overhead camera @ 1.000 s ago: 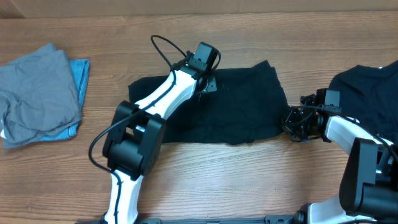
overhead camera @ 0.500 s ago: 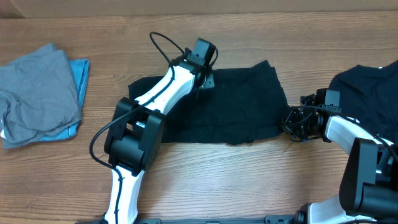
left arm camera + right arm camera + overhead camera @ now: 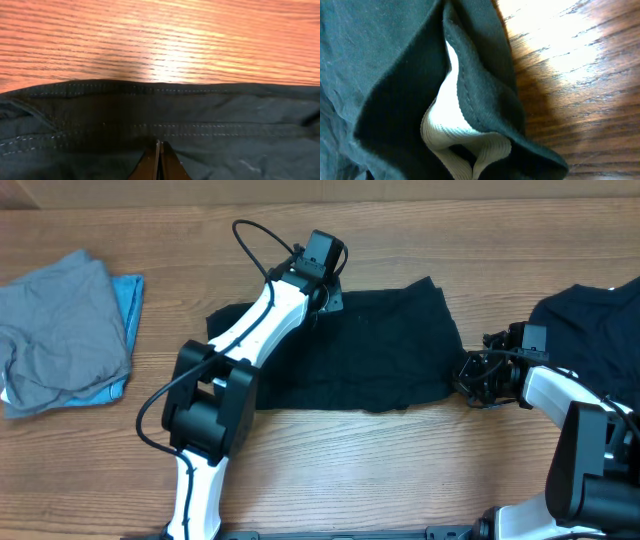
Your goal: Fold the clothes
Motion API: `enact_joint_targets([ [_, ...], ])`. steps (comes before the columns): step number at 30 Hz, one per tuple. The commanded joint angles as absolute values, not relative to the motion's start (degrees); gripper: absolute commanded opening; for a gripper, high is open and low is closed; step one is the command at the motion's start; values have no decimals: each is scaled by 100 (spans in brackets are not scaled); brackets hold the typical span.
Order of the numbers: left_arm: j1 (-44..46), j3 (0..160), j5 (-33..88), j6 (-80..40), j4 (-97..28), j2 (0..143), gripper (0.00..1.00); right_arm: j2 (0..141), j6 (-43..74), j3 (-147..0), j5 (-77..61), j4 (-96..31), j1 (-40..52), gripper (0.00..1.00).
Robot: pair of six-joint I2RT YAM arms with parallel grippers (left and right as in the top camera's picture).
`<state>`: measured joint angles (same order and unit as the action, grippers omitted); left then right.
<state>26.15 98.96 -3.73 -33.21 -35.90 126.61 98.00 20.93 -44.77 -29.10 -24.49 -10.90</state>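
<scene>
Black pants (image 3: 380, 355): your clenched left claw (image 3: 158, 152) moved above their waistband; right claw (image 3: 469, 376) gripped their side edge, probably for folding.

Black garments: two lay in view, the spread black garment (image 3: 380, 360) and the second black garment (image 3: 590, 320).
Grey: one grey piece (image 3: 60, 330) was there.
Light blue: one light-blue piece (image 3: 128, 300) showed.
Arms: two stood, the left arm (image 3: 265, 330) and the right arm (image 3: 550, 390).
Grippers: two were counted, the left gripper (image 3: 330, 300) and the right gripper (image 3: 468, 377).
Counter: one counter (image 3: 400, 470) carried it all.
</scene>
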Motion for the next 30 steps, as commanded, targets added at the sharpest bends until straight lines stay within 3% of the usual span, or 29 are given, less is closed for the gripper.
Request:
enact_joint_targets([
  [1, 2604, 9950, -596, -3236, -3511, 13074, 4, 9789, 2108, -4536, -2808, -2414, -1120, 9],
  [18, 2593, 10348, -943, -3341, -3109, 12643, 4, 9789, 2110, -4536, -2810, -2368, -1120, 4],
  [30, 2591, 10333, -915, -3350, -3151, 13192, 4, 9789, 2108, -4536, -2810, -2368, -1120, 4],
])
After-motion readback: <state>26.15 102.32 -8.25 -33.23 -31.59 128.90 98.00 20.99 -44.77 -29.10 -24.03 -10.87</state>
